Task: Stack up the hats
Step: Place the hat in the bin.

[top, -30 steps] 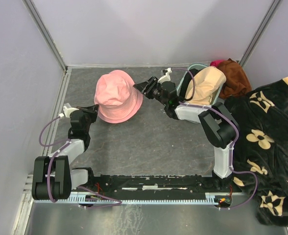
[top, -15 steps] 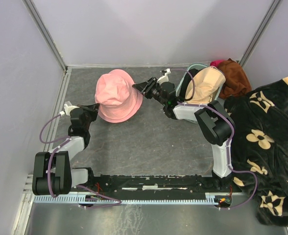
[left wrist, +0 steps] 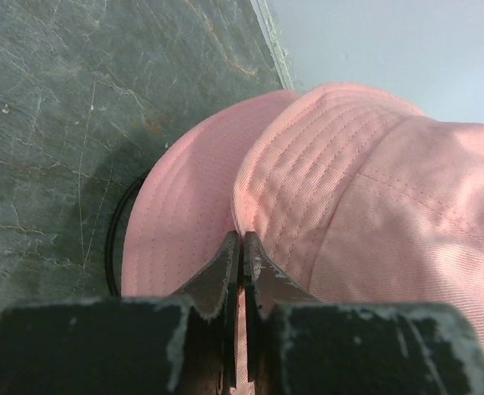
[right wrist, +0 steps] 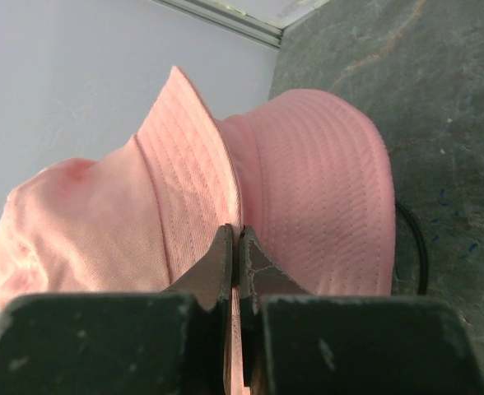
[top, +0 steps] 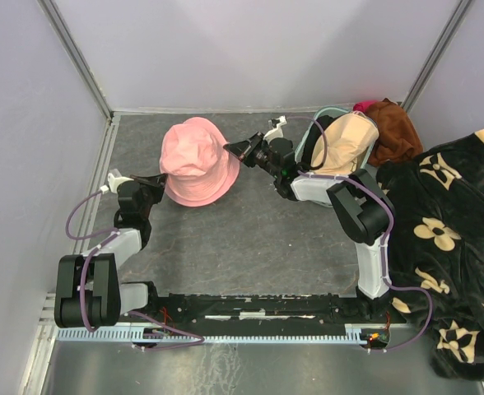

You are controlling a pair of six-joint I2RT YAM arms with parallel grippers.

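A pink bucket hat is held crown up above the grey table. My left gripper is at its left side, shut on a fold of the brim. The left wrist view shows the same grip: the left gripper has its jaws pressed together on pink hat fabric. My right gripper is at the hat's right edge. In the right wrist view the right gripper is shut on the upturned brim of the pink hat. A beige hat lies in the teal basket.
A rust-brown cloth lies behind the basket in the back right corner. A black blanket with beige flowers covers the right side. A thin black ring shows under the pink hat's edge. Grey walls enclose the table.
My right gripper has shut on the pink hat's right brim after standing open beside it. The left gripper has stayed shut on the left brim.
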